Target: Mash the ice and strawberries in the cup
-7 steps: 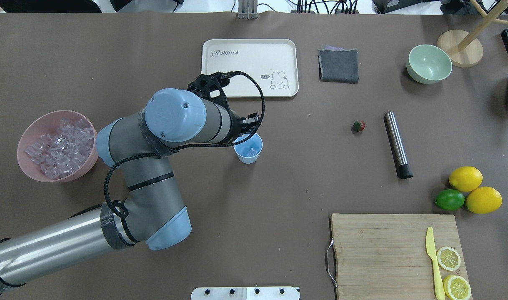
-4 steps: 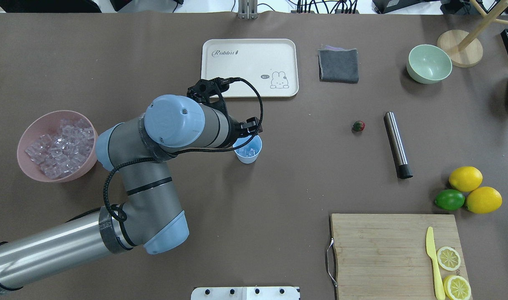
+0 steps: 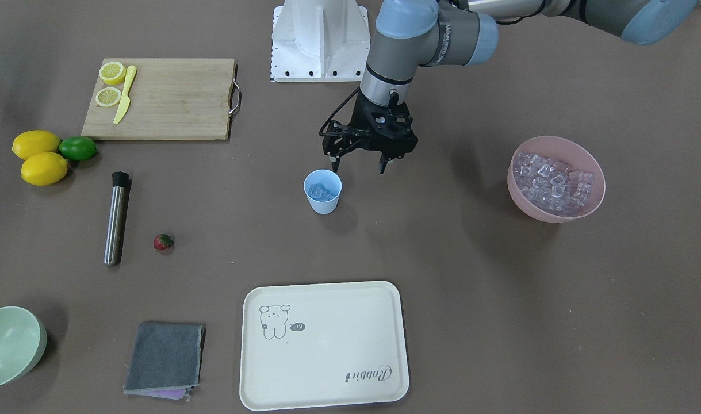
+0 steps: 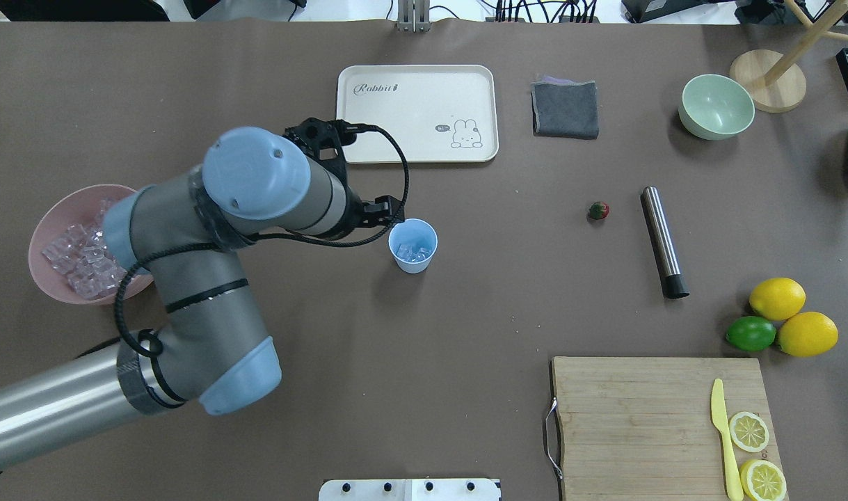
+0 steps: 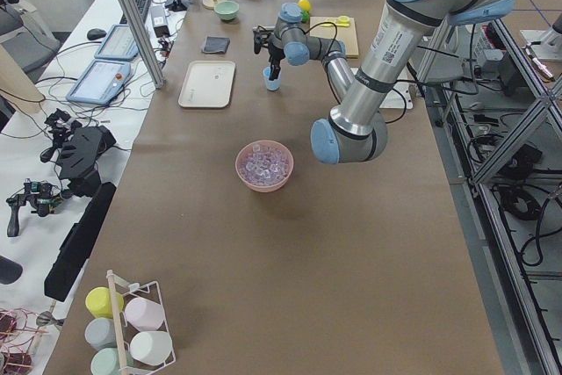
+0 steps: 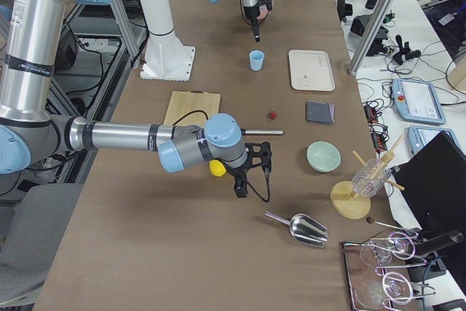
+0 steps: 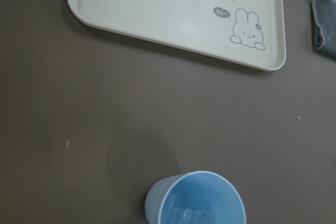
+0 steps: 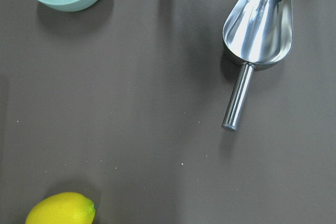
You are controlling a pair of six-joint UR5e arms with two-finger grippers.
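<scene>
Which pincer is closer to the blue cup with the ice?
Left. The left pincer hangs open right beside the cup, a little above it. The right pincer is far away, by the lemons at the table's other end.

The cup (image 4: 412,266) is smooth plastic, the ice (image 4: 414,252) glassy, the cylinder (image 4: 662,240) brushed metal.

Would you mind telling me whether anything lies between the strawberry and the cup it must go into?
Nothing visible does: only table shows between the strawberry and the cup. The steel rod lies on the strawberry's far side, away from the cup.
</scene>
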